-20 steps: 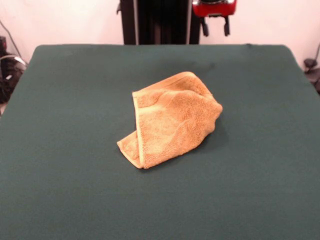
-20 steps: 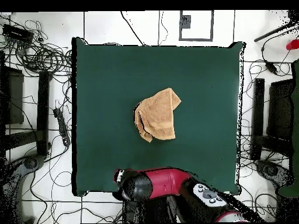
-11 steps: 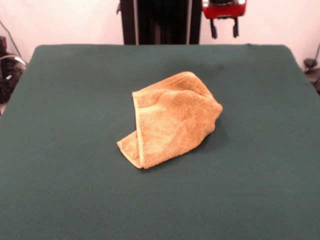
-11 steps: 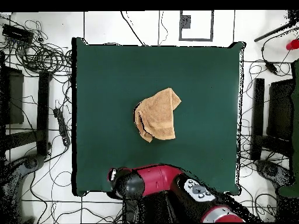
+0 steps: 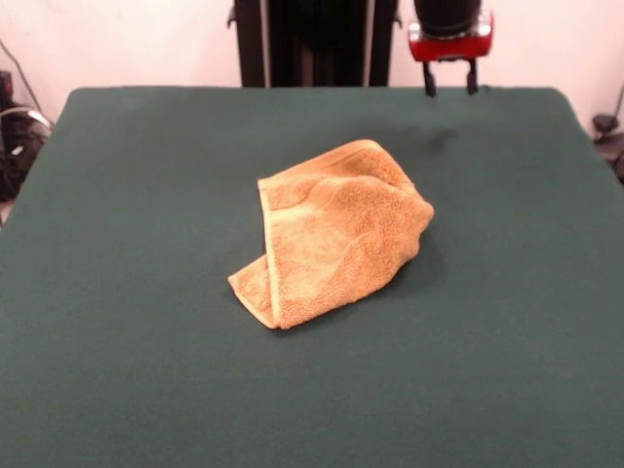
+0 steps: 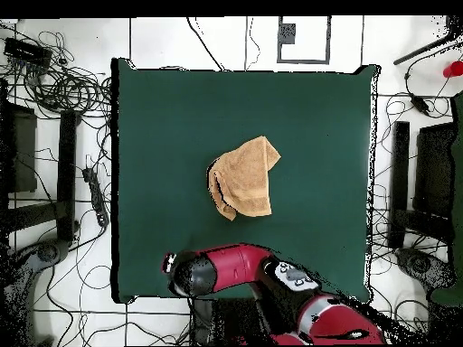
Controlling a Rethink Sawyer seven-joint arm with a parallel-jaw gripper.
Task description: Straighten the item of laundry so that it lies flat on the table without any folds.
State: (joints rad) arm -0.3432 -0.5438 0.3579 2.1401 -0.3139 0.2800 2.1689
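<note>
The item of laundry (image 5: 331,234) is an orange-tan terry towel, crumpled and folded over itself near the middle of the dark green table (image 5: 117,195). A hemmed edge runs down its left side. In the overhead view the towel (image 6: 244,176) lies at the centre of the table (image 6: 316,117). My gripper (image 5: 450,83) hangs over the table's far edge, right of and well behind the towel, touching nothing. It is open, its two black fingers apart with nothing between them. From overhead, the red and black arm (image 6: 226,271) covers the gripper.
Tangled cables (image 6: 63,81) lie on the floor off the table's left side in the overhead view. Black stands (image 6: 398,181) flank the table on both sides. Wide green cloth surrounds the towel on every side.
My gripper has shifted right and come lower in the front view, now over the table's far edge. The towel has not moved.
</note>
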